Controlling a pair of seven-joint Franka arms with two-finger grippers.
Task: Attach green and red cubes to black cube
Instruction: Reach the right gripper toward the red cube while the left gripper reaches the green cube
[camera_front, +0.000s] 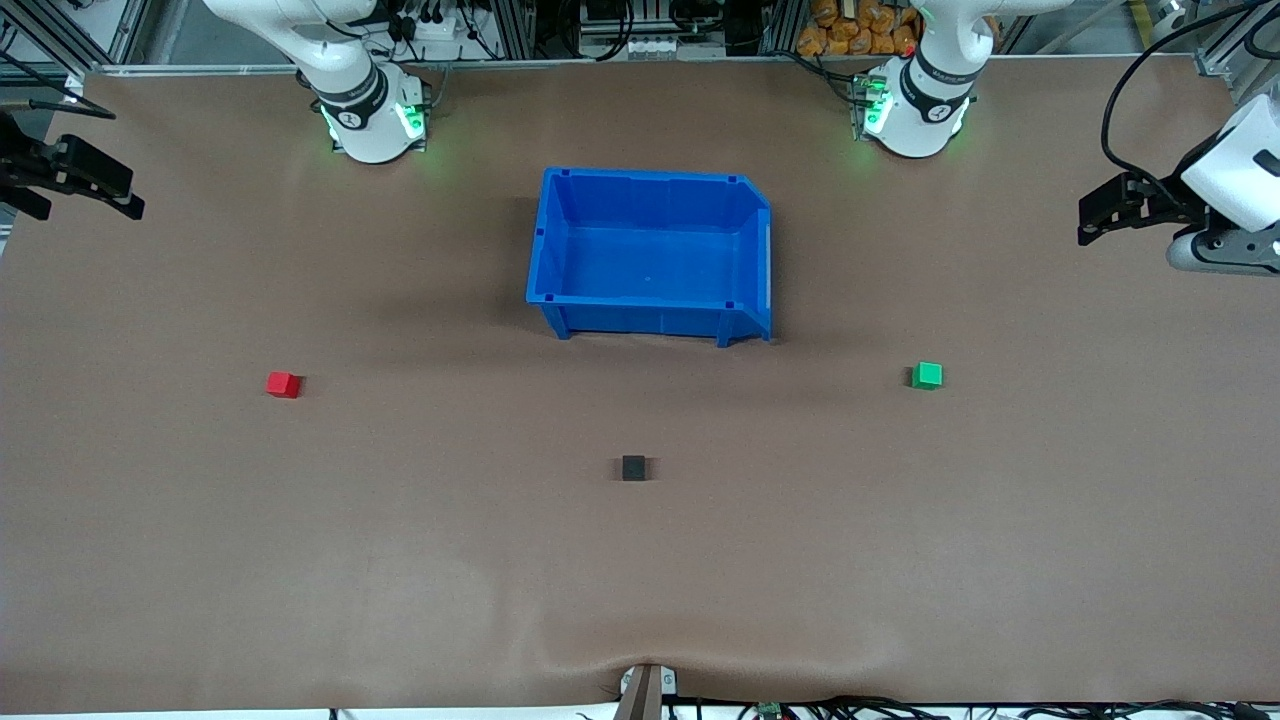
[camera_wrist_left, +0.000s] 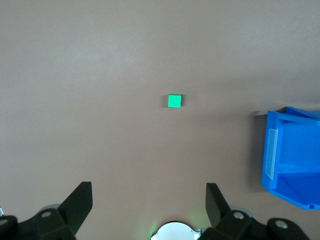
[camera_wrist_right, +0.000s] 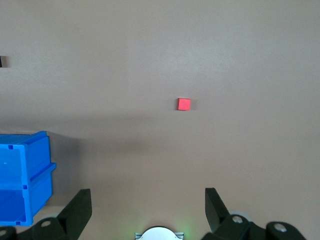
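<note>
The red cube (camera_front: 283, 384) lies on the table toward the right arm's end and shows in the right wrist view (camera_wrist_right: 184, 104). The green cube (camera_front: 927, 375) lies toward the left arm's end and shows in the left wrist view (camera_wrist_left: 174, 101). The black cube (camera_front: 633, 467) lies between them, nearer the front camera, and is cut off at the edge of the right wrist view (camera_wrist_right: 1, 61). My left gripper (camera_front: 1090, 222) (camera_wrist_left: 149, 197) is open, empty, held high over its end of the table. My right gripper (camera_front: 128, 195) (camera_wrist_right: 148, 200) is open and empty, high over its own end.
A blue bin (camera_front: 640, 318) stands empty mid-table, farther from the front camera than the black cube; part of it shows in the left wrist view (camera_wrist_left: 290, 155) and the right wrist view (camera_wrist_right: 22, 180). Brown table surface lies around the cubes.
</note>
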